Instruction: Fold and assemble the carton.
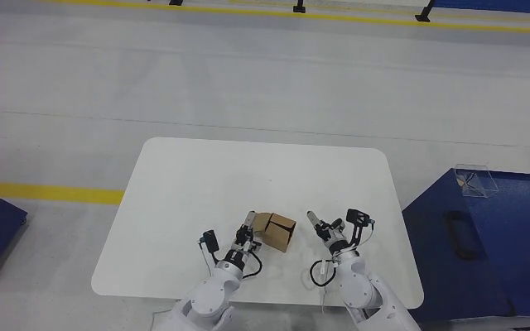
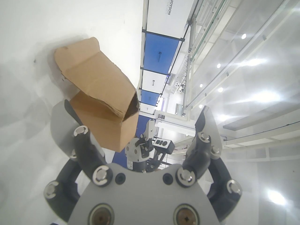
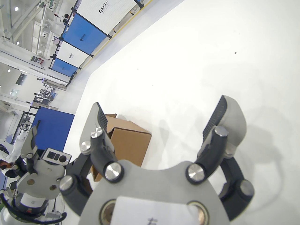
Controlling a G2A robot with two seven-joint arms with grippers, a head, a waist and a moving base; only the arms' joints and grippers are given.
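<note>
Close to the front edge of a white table [image 1: 248,174], a small brown cardboard carton [image 1: 276,231] is resting partly assembled. One end is gaping open, and a flap is sticking up on the side facing the left gripper [image 1: 248,225]. That gripper is sitting just beside the carton, its fingers [image 2: 206,122] spread wide and grasping nothing. Whether one finger is touching the carton wall is unclear. The right gripper [image 1: 323,225] is sitting a little apart on the carton's other side, its fingers [image 3: 222,115] likewise released.
</note>
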